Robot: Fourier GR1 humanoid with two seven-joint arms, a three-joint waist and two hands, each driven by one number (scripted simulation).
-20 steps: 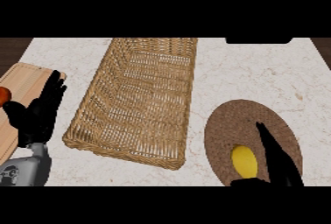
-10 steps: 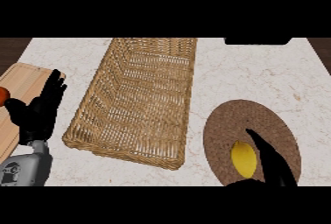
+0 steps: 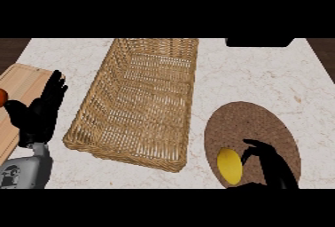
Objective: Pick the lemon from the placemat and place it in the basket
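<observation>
Low at the frame's lower right, my right hand [image 3: 267, 160] curls against the lemon [image 3: 228, 165] on the placemat [image 3: 262, 122], not yet enclosing it; it could roll away toward the basket [image 3: 141, 104].

The right hand [image 3: 271, 164] curls its fingers at lower right, while the left hand [image 3: 40, 113] rests open, fingers up.

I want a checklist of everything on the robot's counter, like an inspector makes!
Surface: pale speckled counter.
Job's things: lemon lies on the round brown placemat; wicker basket holds nothing.
Clutter: wooden board at the left edge, an orange-red thing on it; dark object at the far edge.
Hands: right hand curls beside the lemon; left hand rests open, fingers up.
Cables: nothing seen.
Surroundings: dark wood beyond the counter.
</observation>
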